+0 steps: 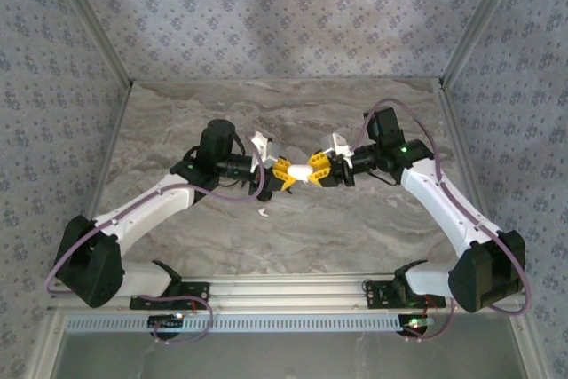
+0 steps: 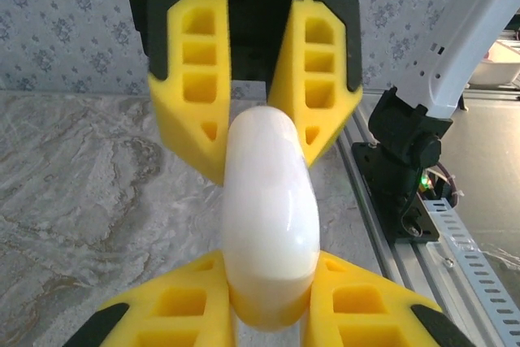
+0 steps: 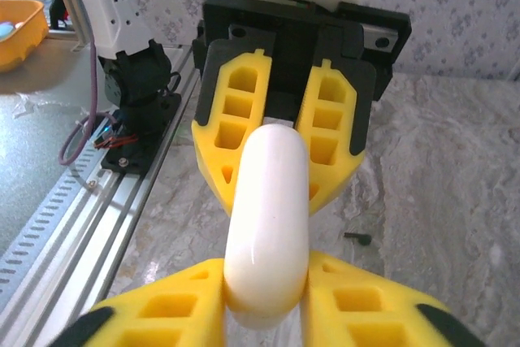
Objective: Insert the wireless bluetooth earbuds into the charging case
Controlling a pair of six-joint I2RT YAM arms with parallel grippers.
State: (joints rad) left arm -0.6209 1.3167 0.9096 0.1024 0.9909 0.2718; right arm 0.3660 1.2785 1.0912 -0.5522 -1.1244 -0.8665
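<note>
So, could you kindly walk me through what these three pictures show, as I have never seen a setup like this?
Gladly. The overhead picture shows two robot arms bolted at the near edge of a marble-patterned table. The other two pictures come from small cameras on each arm's wrist, looking along its own yellow fingers. The left end effector and the right end effector meet over the middle, both around a smooth white charging case. The left one is shut on the case; the right one's fingers sit at its other end, though I cannot tell how firmly. A small white piece, probably an earbud, lies on the table nearby.
</note>
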